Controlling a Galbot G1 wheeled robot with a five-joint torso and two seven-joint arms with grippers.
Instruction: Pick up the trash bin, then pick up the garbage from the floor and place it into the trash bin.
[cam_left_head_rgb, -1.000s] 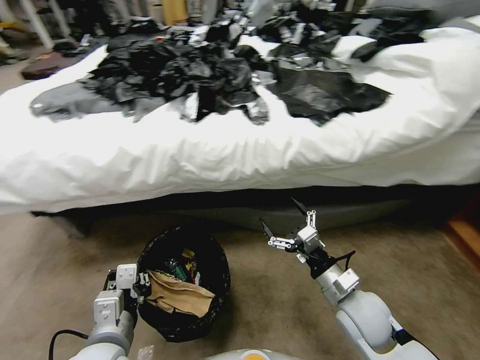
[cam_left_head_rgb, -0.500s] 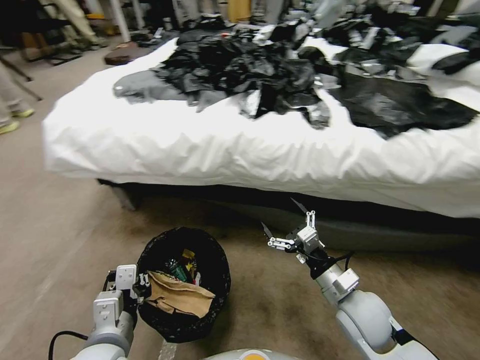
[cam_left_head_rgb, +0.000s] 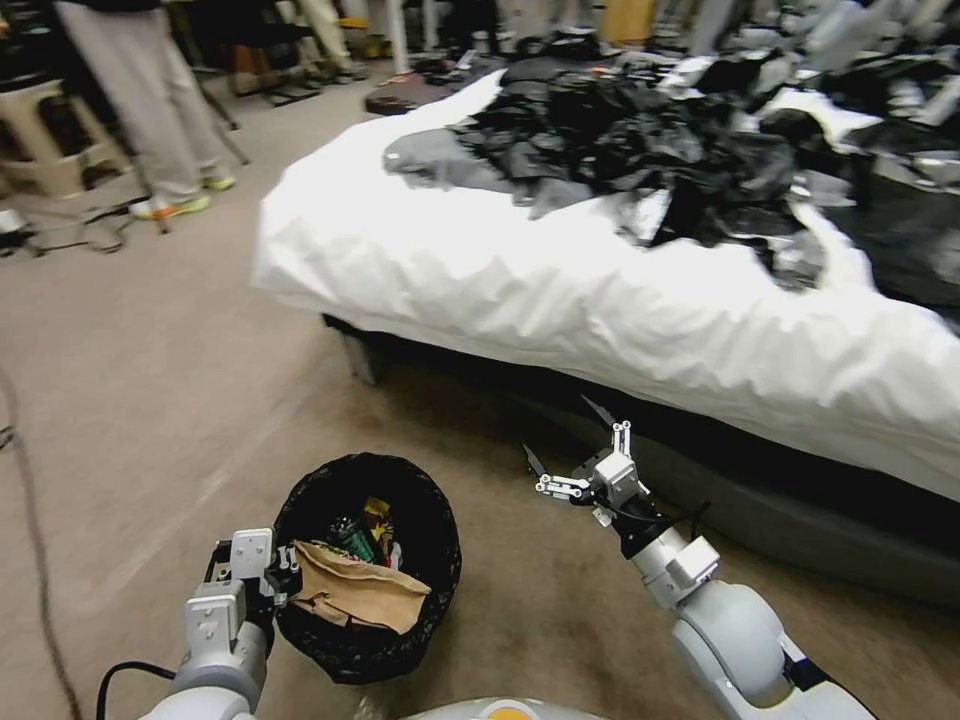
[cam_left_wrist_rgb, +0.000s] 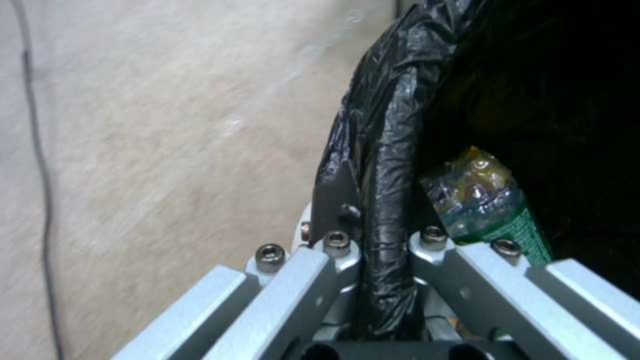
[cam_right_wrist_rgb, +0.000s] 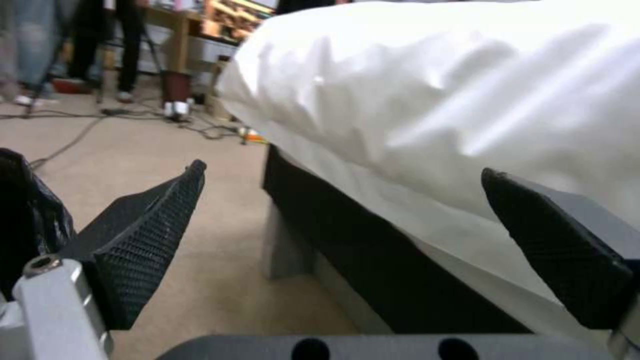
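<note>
Bed, large, with a rumpled white cover and a dark base: the landmark of the scene, standing on the beige-brown short-pile carpet floor. A heap of crinkled black plastic bags lies on top of the bed.

Trash bin, small and round, lined with a crinkled black plastic bag folded over its rim: held in front of the bed's near side, toward its foot corner. Inside lie a crumpled brown paper bag, a clear plastic bottle with a green label and small yellow and red wrappers.

Right arm, grey and white: reaches toward the bed's dark base, beside the bin and apart from it.

Right tool: its two black textured fingers are spread wide, with nothing between them; the bed's white edge and dark base lie beyond them.

Left tool: pressed together on the bin's rim, on the side of the bin farthest from the bed, one finger outside and one inside, pinching the folded black liner.
</note>
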